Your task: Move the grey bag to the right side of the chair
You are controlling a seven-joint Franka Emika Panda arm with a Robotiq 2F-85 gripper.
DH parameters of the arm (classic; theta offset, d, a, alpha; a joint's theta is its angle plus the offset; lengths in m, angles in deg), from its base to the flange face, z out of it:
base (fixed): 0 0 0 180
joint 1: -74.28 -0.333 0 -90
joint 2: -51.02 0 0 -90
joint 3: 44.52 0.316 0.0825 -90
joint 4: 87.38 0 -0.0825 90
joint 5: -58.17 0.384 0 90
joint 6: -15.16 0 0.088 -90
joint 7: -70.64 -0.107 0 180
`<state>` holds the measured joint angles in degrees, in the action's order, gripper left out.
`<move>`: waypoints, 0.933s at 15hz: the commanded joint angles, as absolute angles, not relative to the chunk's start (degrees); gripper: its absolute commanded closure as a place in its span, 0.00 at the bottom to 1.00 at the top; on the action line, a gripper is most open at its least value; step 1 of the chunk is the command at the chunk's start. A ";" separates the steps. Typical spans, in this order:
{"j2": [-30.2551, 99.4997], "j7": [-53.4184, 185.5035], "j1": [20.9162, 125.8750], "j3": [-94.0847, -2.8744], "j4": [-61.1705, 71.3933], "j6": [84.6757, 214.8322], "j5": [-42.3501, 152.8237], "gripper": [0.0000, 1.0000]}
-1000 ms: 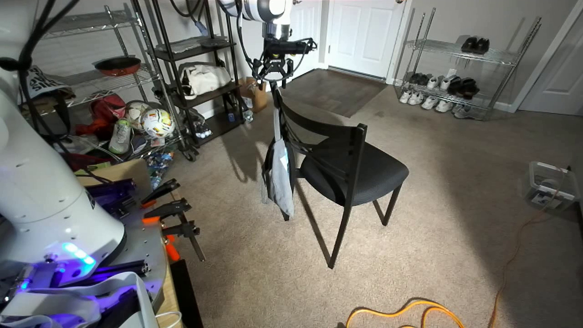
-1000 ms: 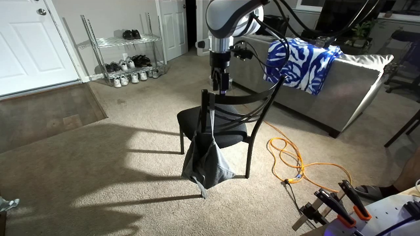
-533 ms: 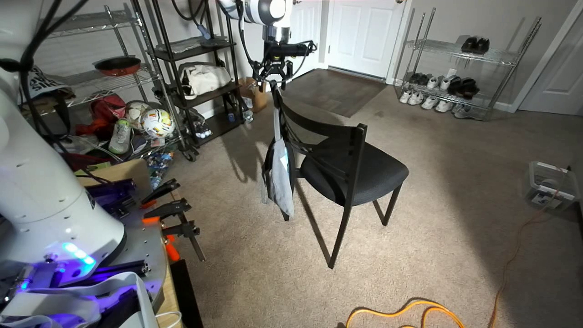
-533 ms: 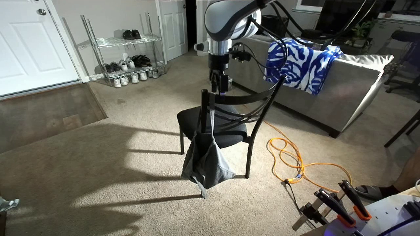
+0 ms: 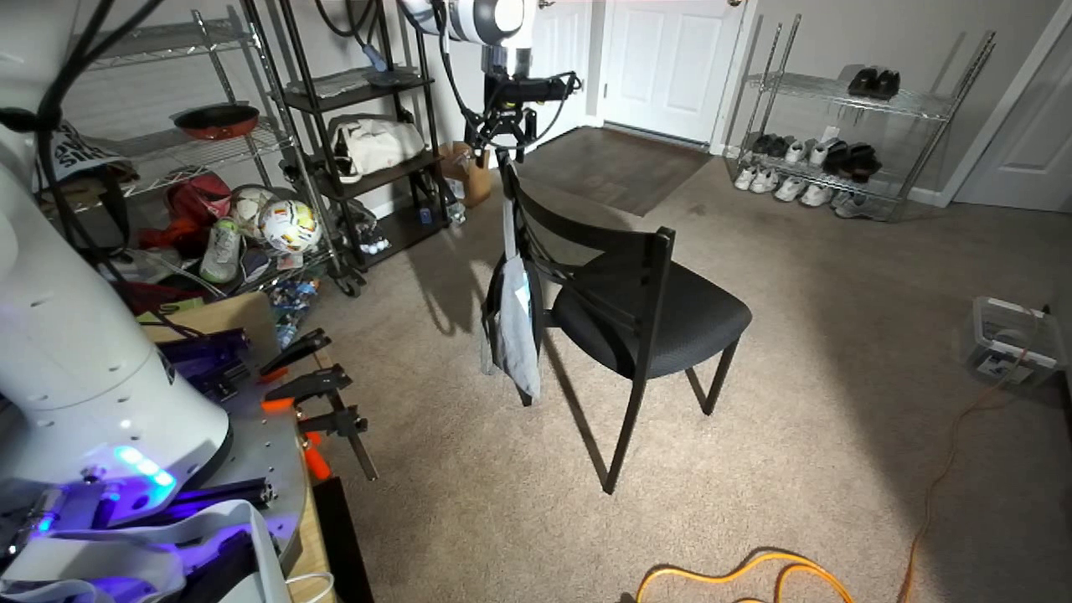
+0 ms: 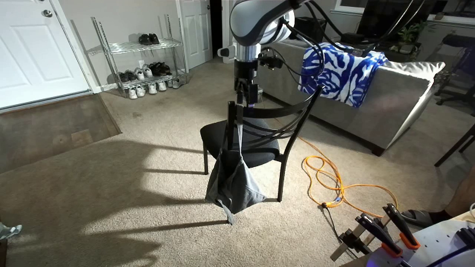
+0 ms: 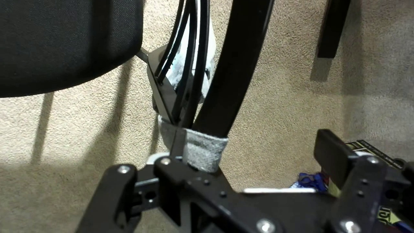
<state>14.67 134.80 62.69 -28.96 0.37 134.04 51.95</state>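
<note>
The grey bag (image 5: 517,335) hangs from one upper corner of the black chair (image 5: 662,310); its body drops beside the backrest in both exterior views. A handle strap (image 7: 205,152) loops over the backrest's end (image 7: 237,64). Right above that corner is my gripper (image 5: 500,157), pointing down, jaws wide apart. Seen from the wrist, the strap lies inside the gap, close against the left finger (image 7: 179,139); whether they touch I cannot tell. The right finger (image 7: 333,155) stands well away from it. Nothing is gripped. Most of the bag is hidden behind the chair there.
A table edge with clamps (image 5: 310,385) lies near the robot base. Behind stand a black shelf (image 5: 381,180) and a shoe rack (image 5: 850,96). An orange cord (image 6: 334,174) is on the carpet, a couch (image 6: 386,107) beyond. Someone's foot (image 6: 419,218) shows beside the table.
My gripper has shifted slightly left in both exterior views, along the backrest toward the corner with the strap. Bag and chair have stayed in place; the jaws have remained open.
</note>
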 commanded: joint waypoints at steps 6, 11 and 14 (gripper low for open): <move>13.08 134.19 61.63 -29.58 -1.77 137.96 51.25 0.00; 11.73 134.30 61.38 -29.77 -3.35 138.78 51.00 0.25; 11.42 133.65 61.30 -29.93 -3.81 138.90 51.10 0.44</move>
